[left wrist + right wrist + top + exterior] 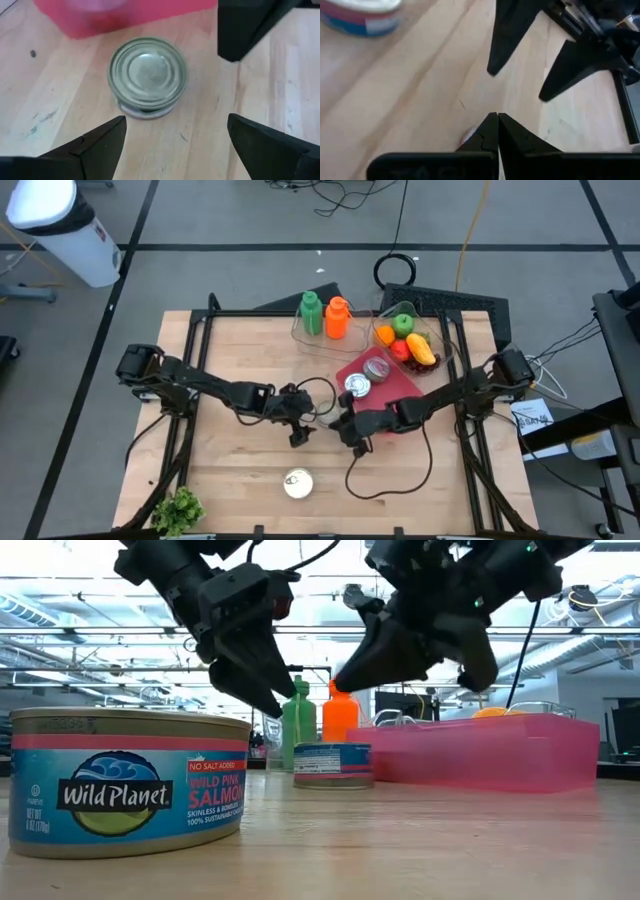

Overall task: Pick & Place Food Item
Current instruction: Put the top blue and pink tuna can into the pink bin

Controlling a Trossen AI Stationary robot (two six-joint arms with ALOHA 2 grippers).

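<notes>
A silver tin can (147,75) stands upside down on the wood, next to the red tray (125,17); it also shows in the high view as the can (358,385). My left gripper (176,120) is open, hangs above the table a little short of this can, and touches nothing. My right gripper (497,125) is shut, empty, and hovers close beside the left one at mid-table (350,432). Two more cans lie inside the red tray. A fourth, a salmon can (125,780), stands near the table's near edge.
Green bottle (311,313) and orange bottle (337,317) stand at the far edge beside a clear container of fruit (410,340). A leafy green bunch (178,510) lies at the near left corner. A black cable (385,480) loops over the wood by the right arm.
</notes>
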